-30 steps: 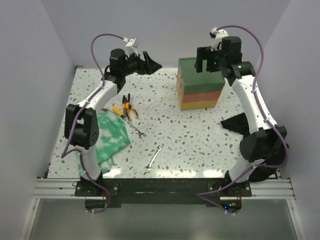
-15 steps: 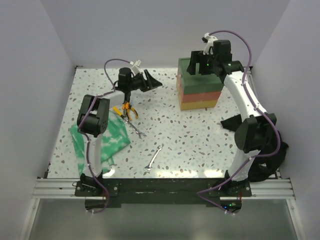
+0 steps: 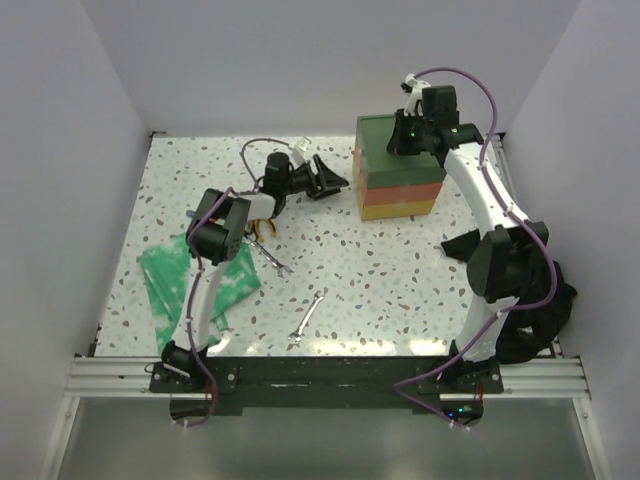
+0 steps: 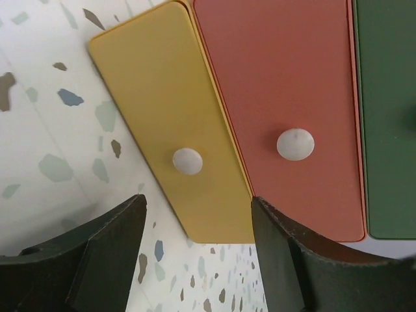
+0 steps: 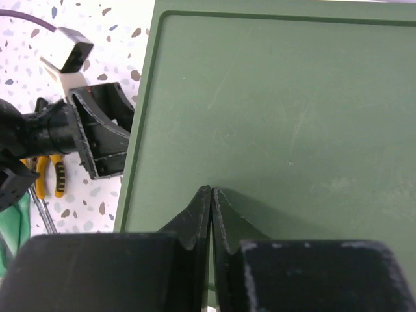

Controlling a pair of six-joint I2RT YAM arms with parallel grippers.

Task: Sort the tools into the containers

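Left gripper [image 4: 198, 205], spread apart, faces the drawer stack [image 3: 400, 185]; right gripper [image 5: 211, 192], closed, sits above it.

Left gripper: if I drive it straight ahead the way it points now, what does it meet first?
The left gripper, open, would most likely meet the front of the yellow drawer near its white knob. The red-orange drawer lies just beside that line. Depth is unclear.

Speckled terrazzo table [image 3: 400, 280] w/ plain pale walls [image 3: 60, 150] round it.
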